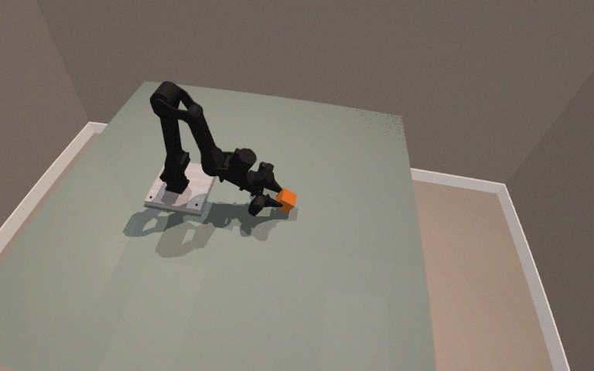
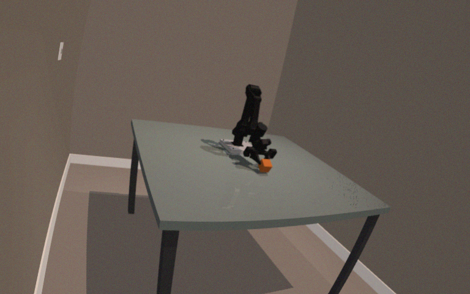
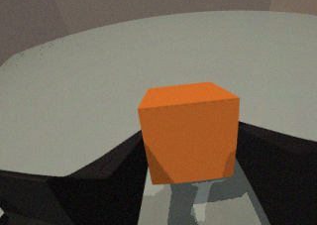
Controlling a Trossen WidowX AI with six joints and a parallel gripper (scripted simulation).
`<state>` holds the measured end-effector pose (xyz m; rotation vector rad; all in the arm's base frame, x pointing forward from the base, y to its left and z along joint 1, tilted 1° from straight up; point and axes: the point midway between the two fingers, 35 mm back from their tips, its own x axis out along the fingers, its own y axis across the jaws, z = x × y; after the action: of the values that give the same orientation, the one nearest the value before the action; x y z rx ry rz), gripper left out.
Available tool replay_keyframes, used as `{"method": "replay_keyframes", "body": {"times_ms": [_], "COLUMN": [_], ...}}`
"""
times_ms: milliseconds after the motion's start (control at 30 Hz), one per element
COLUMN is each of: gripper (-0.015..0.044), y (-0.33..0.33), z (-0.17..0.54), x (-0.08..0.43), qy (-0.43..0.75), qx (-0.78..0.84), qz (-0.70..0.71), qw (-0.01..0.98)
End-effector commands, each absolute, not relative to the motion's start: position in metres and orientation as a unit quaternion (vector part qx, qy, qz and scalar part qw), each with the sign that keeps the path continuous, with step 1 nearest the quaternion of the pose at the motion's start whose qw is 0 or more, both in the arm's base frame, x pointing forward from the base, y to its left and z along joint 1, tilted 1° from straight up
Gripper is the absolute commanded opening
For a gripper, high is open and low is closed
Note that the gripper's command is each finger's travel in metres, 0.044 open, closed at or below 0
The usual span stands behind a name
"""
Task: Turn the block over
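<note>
The orange block (image 1: 286, 200) (image 2: 265, 165) (image 3: 190, 141) is between the fingertips of my gripper (image 1: 281, 197) (image 3: 186, 132), which is shut on it. In the wrist view a black finger is at each side of the block, and its top and near faces show plain orange. No marked side shows in any view. The gripper points outward and slants down toward the table (image 1: 337, 239) (image 2: 201, 196). The block looks tilted and close above the table, with its shadow just beside it. Whether its lower edge touches the table I cannot tell.
The arm's pale base plate (image 1: 178, 198) (image 2: 226, 145) stands on the table behind the gripper. The table's right edge in the top view is to the right of the block. Dark specks (image 1: 394, 120) (image 2: 350, 191) mark one table corner. Shadows of the arm lie beside it.
</note>
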<state>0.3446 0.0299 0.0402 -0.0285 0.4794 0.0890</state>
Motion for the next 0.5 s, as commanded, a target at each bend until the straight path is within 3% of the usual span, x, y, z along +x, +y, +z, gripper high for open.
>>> {"method": "replay_keyframes", "body": {"times_ms": [0,133,467], "gripper": [0.0000,0.0000,0.0263], "y": [0.0306,0.0306,0.0306], "z": [0.0399,0.0399,0.0399], "x": [0.3445,0.3445,0.3445], "qy": [0.236,0.236,0.236], "qx": [-0.016,-0.016,-0.016], "qz": [0.047,0.047,0.047], "qw": [0.970,0.970,0.970]}}
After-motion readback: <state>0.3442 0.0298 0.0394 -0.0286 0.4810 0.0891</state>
